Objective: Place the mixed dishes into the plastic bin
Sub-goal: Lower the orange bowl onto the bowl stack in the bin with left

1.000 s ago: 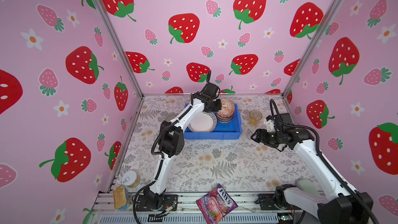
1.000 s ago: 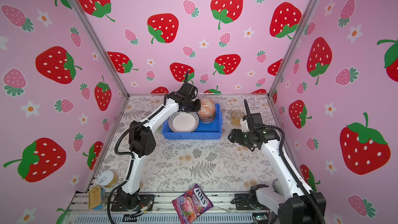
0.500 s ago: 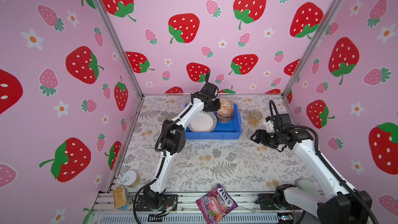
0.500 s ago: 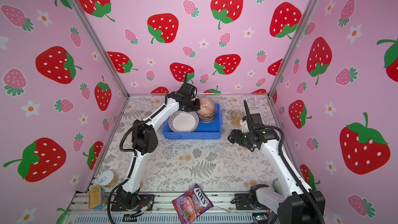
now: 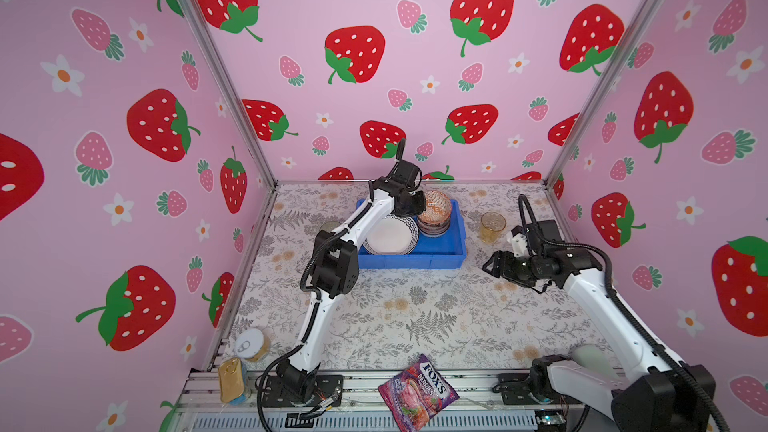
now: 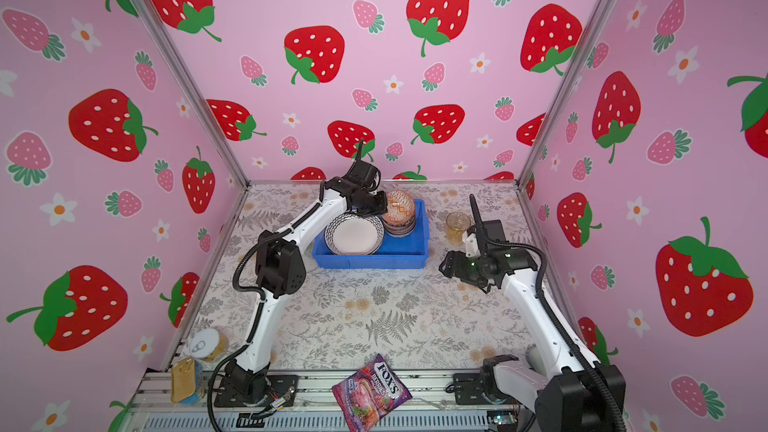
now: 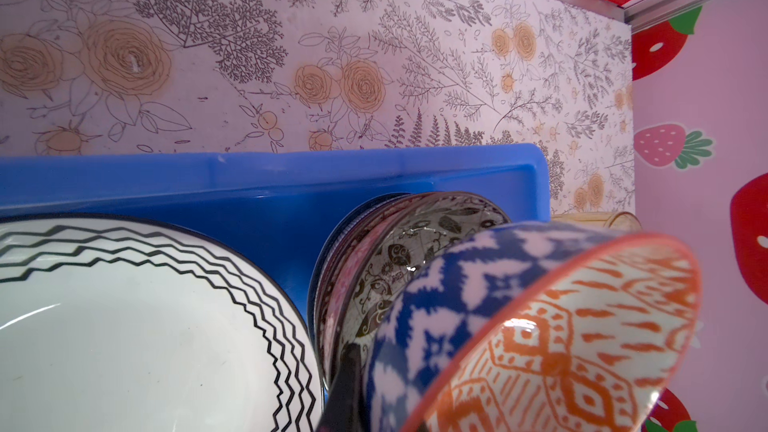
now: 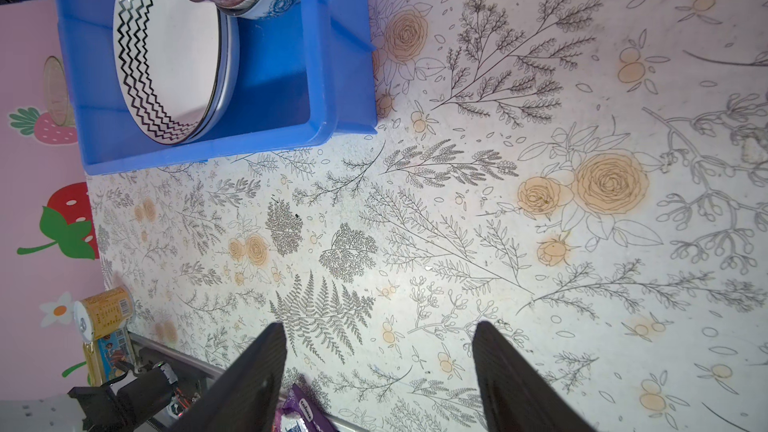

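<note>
Left gripper (image 5: 413, 206): still clamped on the rim of the orange bowl (image 5: 435, 206) and barely shifted, so release is judged pending. The bowl is over the bowl stack (image 5: 432, 229) in the far right corner of the plastic bin (image 5: 411, 261); it is round with no long axis, mouth up, tipped off level. Right gripper (image 8: 379, 326): jaws wide, empty, right of the bin.

top views: high front, looking down on whole table (image 5: 415, 317) | wrist views: close, both catching the plastic bin (image 7: 266, 184)
</note>
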